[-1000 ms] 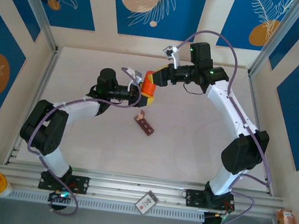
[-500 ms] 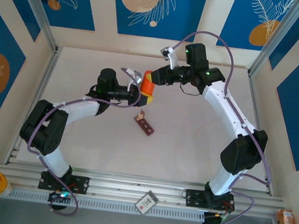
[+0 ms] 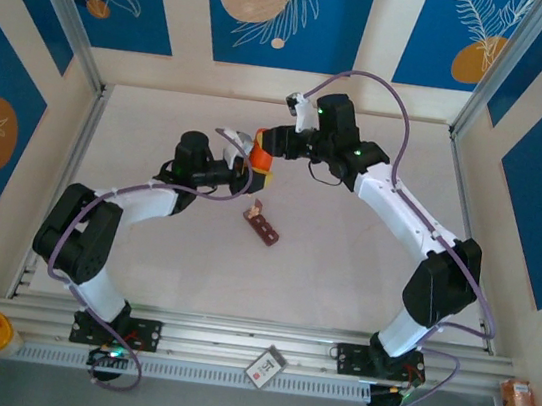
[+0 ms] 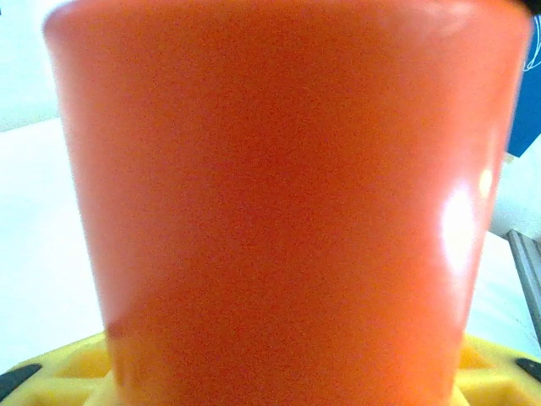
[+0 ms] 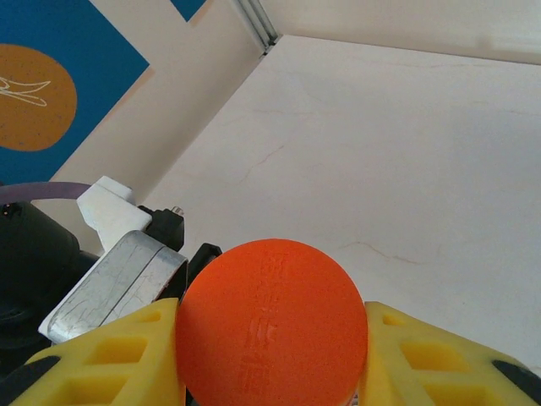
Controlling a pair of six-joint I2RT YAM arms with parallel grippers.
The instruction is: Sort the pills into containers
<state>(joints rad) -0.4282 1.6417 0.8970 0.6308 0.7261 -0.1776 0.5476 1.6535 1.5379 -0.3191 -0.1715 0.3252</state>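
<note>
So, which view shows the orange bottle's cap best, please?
The right wrist view: the cap faces it squarely, its embossing visible. The left wrist view gives the bottle's side wall; the top external view, a tiny bottle.

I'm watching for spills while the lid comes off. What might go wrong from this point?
1. The left gripper holds the orange bottle while the right gripper pinches its cap. If twisting beats either grip, the bottle may slip or tilt.
2. The containers lie on the table beside the bottle, not under it, so pills shaken loose would likely scatter.
</note>
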